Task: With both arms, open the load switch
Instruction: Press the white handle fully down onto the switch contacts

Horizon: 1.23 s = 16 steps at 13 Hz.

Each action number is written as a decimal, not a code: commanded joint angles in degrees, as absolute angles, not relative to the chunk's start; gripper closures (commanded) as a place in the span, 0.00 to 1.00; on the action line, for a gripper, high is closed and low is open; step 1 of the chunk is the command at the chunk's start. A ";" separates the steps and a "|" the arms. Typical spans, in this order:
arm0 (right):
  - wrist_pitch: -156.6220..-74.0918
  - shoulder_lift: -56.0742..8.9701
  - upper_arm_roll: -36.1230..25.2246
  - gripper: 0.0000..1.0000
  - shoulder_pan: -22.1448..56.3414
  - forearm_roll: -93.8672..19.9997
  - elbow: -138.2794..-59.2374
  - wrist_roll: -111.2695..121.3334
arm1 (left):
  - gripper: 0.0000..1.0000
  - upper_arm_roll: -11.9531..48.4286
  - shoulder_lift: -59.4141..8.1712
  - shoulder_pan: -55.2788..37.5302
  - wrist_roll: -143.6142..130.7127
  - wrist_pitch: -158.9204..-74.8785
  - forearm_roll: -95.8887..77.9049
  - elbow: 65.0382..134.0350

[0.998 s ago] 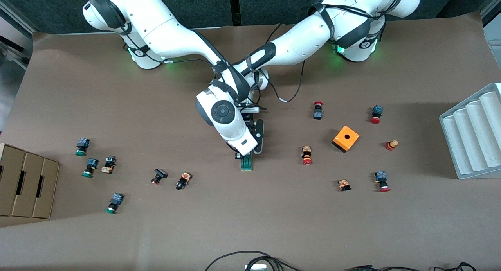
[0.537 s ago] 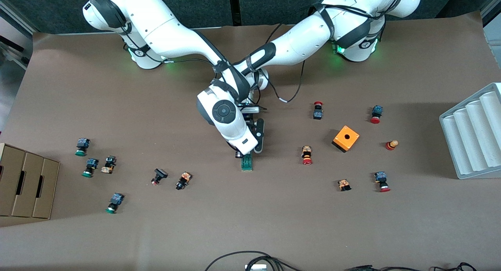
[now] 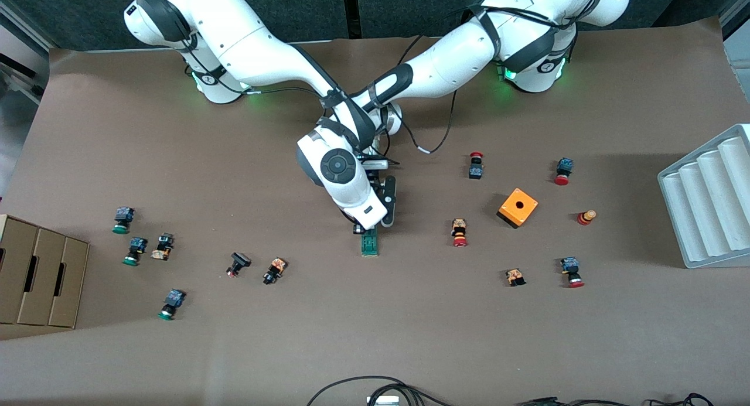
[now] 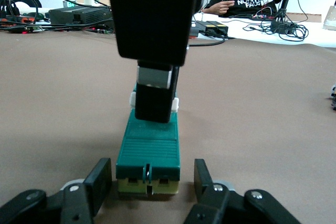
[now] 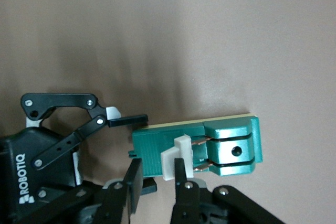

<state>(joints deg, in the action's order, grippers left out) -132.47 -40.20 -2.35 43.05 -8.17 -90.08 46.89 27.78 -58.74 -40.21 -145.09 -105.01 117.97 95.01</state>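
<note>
The load switch (image 3: 369,243), a small narrow green plastic block, lies flat near the middle of the brown paper-covered table (image 3: 375,335). In the front view its long axis runs from twelve to six o'clock, and only its six o'clock end shows from under the arms.

The left gripper (image 4: 152,179) is low at the block's twelve o'clock end. Its black fingers (image 4: 102,179) stand part open beside the two long sides and do not pinch the body.

The right gripper (image 5: 157,179) comes down from above. Its two fingers are part open at the white sliding piece (image 5: 173,156) standing up from the block's top.

At about three o'clock from the switch, well apart, lies a red-capped push button (image 3: 460,233). An orange plastic cube with a round hole (image 3: 518,207) stands at about two o'clock.
</note>
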 commanded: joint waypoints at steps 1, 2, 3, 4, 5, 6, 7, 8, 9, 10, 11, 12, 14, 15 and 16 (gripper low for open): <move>-132.80 -40.34 -2.72 0.69 43.86 -8.79 -90.79 46.32 | 0.29 27.25 -59.41 -41.22 -144.84 -104.15 118.56 93.96; -133.06 -40.52 -2.72 0.69 43.77 -8.79 -90.79 46.32 | 0.29 27.25 -59.41 -41.22 -144.84 -104.15 118.56 94.04; -133.41 -40.60 -2.72 0.69 43.77 -8.79 -90.79 46.32 | 0.29 27.25 -59.41 -41.22 -144.84 -104.15 118.56 93.96; -133.59 -40.78 -2.72 0.69 43.77 -8.79 -90.79 46.32 | 0.29 27.25 -59.41 -41.22 -144.84 -104.15 118.56 93.96; -133.68 -40.78 -2.72 0.69 43.77 -8.79 -90.79 46.32 | 0.29 27.25 -59.41 -41.22 -144.84 -104.15 118.56 93.96; -133.68 -40.78 -2.72 0.69 43.86 -8.79 -90.79 46.32 | 0.29 27.25 -59.41 -41.22 -144.84 -104.15 118.56 94.04; -133.77 -40.87 -2.72 0.69 43.86 -8.79 -90.79 46.32 | 0.29 27.25 -59.41 -41.22 -144.84 -104.15 118.56 93.96; -133.86 -40.87 -2.72 0.69 43.86 -8.79 -90.79 46.32 | 0.29 27.25 -59.41 -41.22 -144.84 -104.15 118.56 93.96; -133.86 -40.87 -2.72 0.69 43.86 -8.79 -90.79 46.32 | 0.29 27.25 -59.41 -41.22 -144.84 -104.15 118.56 93.96; -133.94 -40.96 -2.72 0.69 43.86 -8.79 -90.79 46.32 | 0.29 27.25 -59.41 -41.22 -144.84 -104.15 118.56 93.96; -134.03 -41.04 -2.72 0.69 43.86 -8.79 -90.79 46.32 | 0.29 27.33 -59.41 -41.22 -144.84 -104.15 118.56 93.96; -134.03 -41.13 -2.72 0.69 43.86 -8.79 -90.79 46.32 | 0.29 27.25 -59.41 -41.22 -144.84 -104.15 118.56 93.96; -134.03 -41.22 -2.73 0.69 43.95 -8.79 -90.79 46.32 | 0.29 27.25 -59.41 -41.22 -144.84 -104.15 118.56 93.96; -134.03 -41.31 -2.72 0.69 44.03 -8.79 -90.79 46.32 | 0.29 27.25 -59.41 -41.22 -144.67 -104.15 118.56 93.96; -134.03 -41.31 -2.72 0.69 44.03 -8.70 -90.79 46.32 | 0.29 27.25 -59.41 -41.22 -144.67 -104.15 118.56 93.96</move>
<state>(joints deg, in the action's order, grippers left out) -132.83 -40.70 -2.35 43.25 -8.17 -90.19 46.81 27.78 -58.74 -40.21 -145.03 -105.01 117.97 95.01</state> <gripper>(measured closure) 0.687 0.286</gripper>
